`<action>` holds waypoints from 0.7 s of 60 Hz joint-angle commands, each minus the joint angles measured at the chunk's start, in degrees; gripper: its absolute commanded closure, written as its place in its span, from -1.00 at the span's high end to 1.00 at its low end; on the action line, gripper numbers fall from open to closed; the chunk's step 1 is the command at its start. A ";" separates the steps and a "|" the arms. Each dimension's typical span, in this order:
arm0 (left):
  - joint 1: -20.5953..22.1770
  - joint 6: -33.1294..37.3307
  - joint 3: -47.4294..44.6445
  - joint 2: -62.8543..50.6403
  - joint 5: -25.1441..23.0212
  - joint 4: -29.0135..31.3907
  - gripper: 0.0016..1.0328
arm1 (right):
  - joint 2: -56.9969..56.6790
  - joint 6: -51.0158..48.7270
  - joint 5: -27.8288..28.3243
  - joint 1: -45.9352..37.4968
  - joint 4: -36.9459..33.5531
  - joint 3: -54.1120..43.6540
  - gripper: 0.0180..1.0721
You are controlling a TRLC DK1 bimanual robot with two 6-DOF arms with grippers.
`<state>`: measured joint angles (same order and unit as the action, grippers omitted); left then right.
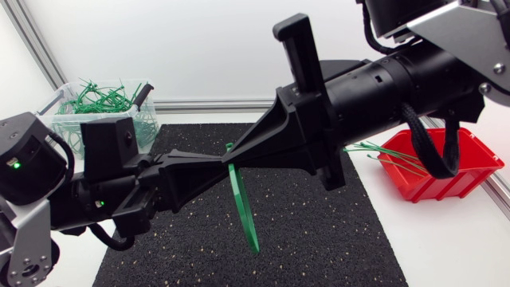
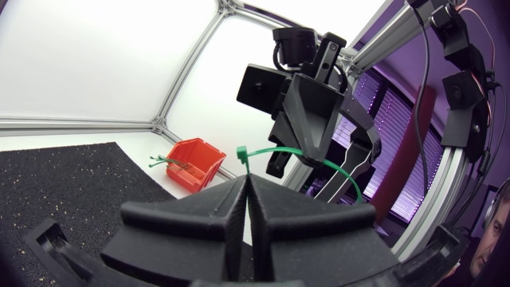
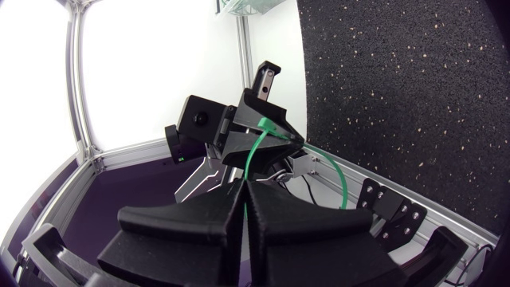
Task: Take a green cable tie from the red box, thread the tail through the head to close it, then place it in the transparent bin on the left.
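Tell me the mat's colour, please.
The mat is black with pale specks; the head view shows it best.

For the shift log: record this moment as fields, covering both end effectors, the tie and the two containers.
left end effector: shut on cable tie near its head
right end effector: shut on cable tie
cable tie: held over the mat, strap hanging down in a loop
red box: a few spare ties
transparent bin: heap of ties
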<state>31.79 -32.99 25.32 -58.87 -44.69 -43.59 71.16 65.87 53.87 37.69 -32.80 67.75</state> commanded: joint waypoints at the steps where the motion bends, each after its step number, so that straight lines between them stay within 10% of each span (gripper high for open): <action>1: -0.68 0.39 0.25 -1.60 -0.40 -1.23 -0.93 | -0.49 1.55 -0.25 -0.34 0.19 -1.21 -0.89; 42: -1.03 0.12 1.66 -1.07 -0.40 -0.97 -0.93 | 0.12 1.19 0.01 -0.34 0.63 -2.35 -0.89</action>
<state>30.76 -32.99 26.41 -60.42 -44.71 -43.59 71.16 65.84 53.80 37.69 -32.75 66.24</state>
